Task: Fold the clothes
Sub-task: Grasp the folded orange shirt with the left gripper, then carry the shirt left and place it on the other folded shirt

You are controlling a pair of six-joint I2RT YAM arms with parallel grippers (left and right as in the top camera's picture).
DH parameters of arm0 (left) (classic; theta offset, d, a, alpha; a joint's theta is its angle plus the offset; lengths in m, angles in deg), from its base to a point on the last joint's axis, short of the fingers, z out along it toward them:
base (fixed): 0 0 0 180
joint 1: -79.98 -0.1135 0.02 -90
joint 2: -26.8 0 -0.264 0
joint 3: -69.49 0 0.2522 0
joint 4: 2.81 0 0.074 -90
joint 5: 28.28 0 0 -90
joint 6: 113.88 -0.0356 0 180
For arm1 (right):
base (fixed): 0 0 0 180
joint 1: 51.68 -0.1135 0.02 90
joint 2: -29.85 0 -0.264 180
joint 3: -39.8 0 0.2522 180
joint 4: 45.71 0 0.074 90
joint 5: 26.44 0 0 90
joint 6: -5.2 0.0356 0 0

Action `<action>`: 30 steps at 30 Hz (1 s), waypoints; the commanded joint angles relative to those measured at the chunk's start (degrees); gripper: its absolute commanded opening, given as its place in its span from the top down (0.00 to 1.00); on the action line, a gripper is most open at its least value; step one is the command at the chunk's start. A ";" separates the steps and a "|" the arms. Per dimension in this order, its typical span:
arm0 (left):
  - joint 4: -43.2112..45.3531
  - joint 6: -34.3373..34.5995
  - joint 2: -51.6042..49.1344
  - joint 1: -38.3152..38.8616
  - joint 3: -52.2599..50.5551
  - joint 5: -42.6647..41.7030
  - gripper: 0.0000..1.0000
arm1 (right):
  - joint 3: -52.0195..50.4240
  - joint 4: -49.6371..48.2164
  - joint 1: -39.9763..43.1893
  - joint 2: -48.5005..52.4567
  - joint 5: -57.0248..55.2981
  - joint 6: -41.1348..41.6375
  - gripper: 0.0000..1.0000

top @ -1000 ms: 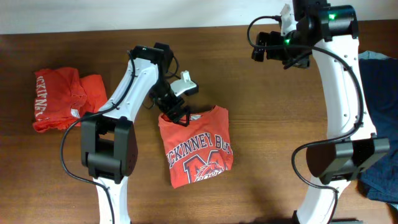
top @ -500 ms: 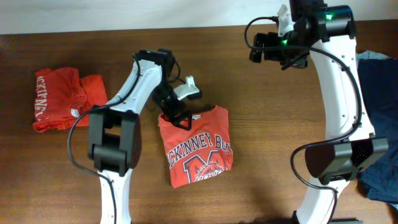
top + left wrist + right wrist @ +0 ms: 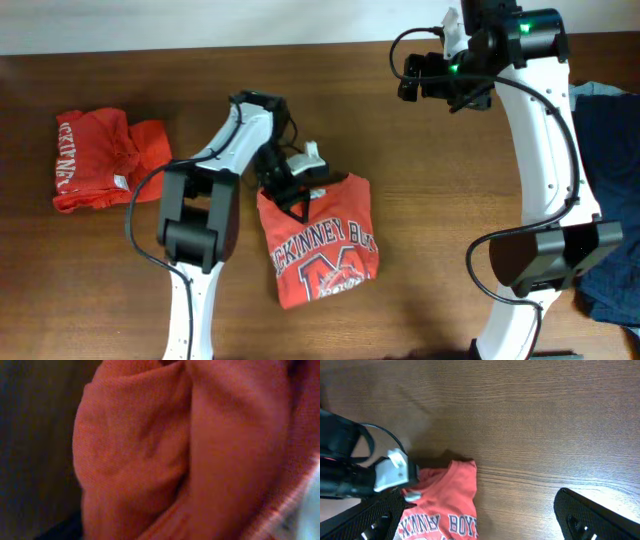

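A folded red-orange McKinney T-shirt lies mid-table, lettering up. My left gripper sits at its top-left corner by the collar, still open but closing on the cloth. The left wrist view is filled with close, blurred orange fabric, and its fingers do not show. A second folded red-orange shirt lies at the far left. My right gripper hangs high over the back of the table, open and empty. In the right wrist view its dark fingers show at the lower corners.
Dark blue clothing is piled at the right table edge beside the right arm's base. Bare brown wood lies between the centre shirt and the right arm.
My left gripper has shifted slightly right and toward the front along the shirt's collar corner, and the shirt has slid a little with it. The right gripper has barely moved.
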 commanded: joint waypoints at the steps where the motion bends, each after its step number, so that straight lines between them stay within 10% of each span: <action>1: -1.16 -1.60 -2.23 2.97 0.09 0.02 0.57 | 0.50 -0.07 -0.33 -0.24 -0.72 -0.63 0.01; 4: -0.42 -1.53 -2.25 4.39 0.11 2.27 0.99 | 0.50 -0.04 -0.33 -0.24 -0.72 -0.63 0.01; 30: -2.40 41.27 -2.21 -16.65 39.95 2.54 1.00 | 0.50 -0.44 -0.33 -0.22 -0.72 -0.66 0.01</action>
